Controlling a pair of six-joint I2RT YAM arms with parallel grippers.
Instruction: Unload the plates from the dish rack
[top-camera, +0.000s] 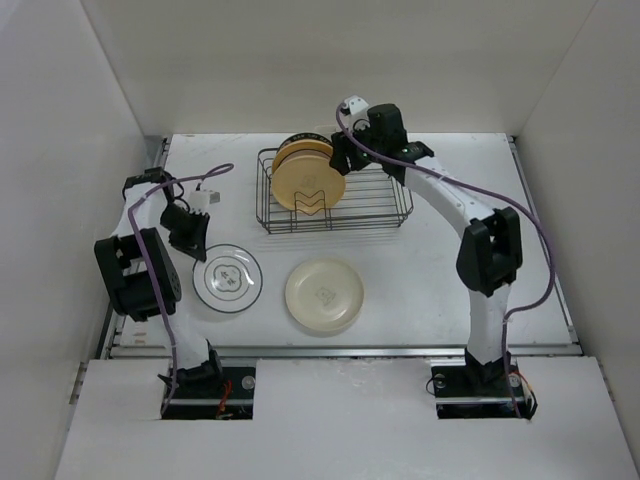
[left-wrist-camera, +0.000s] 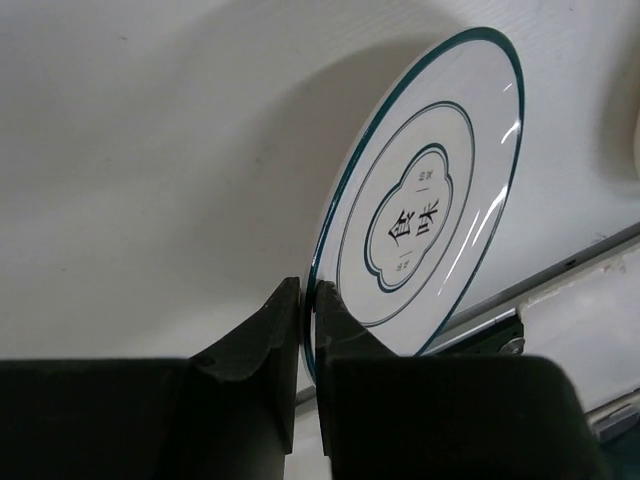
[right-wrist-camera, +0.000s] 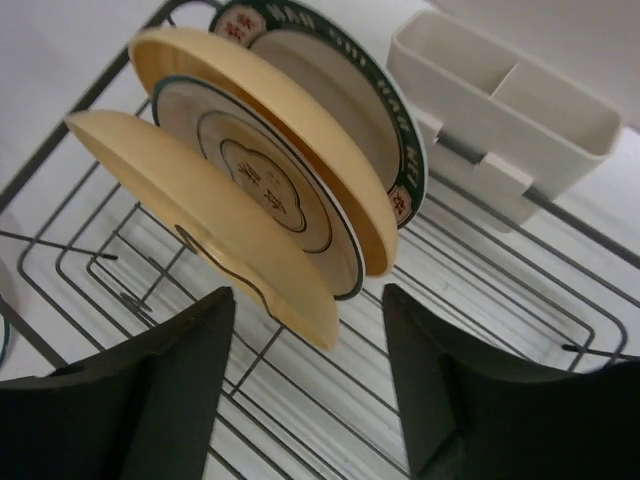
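The dish rack (top-camera: 375, 200) stands at the back centre, and its wires also show in the right wrist view (right-wrist-camera: 480, 300). Several plates (top-camera: 308, 178) stand upright in its left part: a yellow-orange one (right-wrist-camera: 190, 200) in front, a white one with a dark line drawing (right-wrist-camera: 255, 175), another yellow-orange one (right-wrist-camera: 310, 140) and a green lettered-rim one (right-wrist-camera: 395, 120). My right gripper (right-wrist-camera: 308, 292) is open just above their edges. A white line-drawing plate (top-camera: 227, 277) is held tilted above the table, and a cream plate (top-camera: 324, 295) lies on the table. My left gripper (left-wrist-camera: 308, 300) is shut on the white plate's rim (left-wrist-camera: 430, 200).
A cream plastic holder (right-wrist-camera: 500, 110) hangs on the rack's long edge behind the plates. White enclosure walls stand on the left, right and back. A metal rail (top-camera: 340, 350) runs along the table's front edge, close to the flat cream plate.
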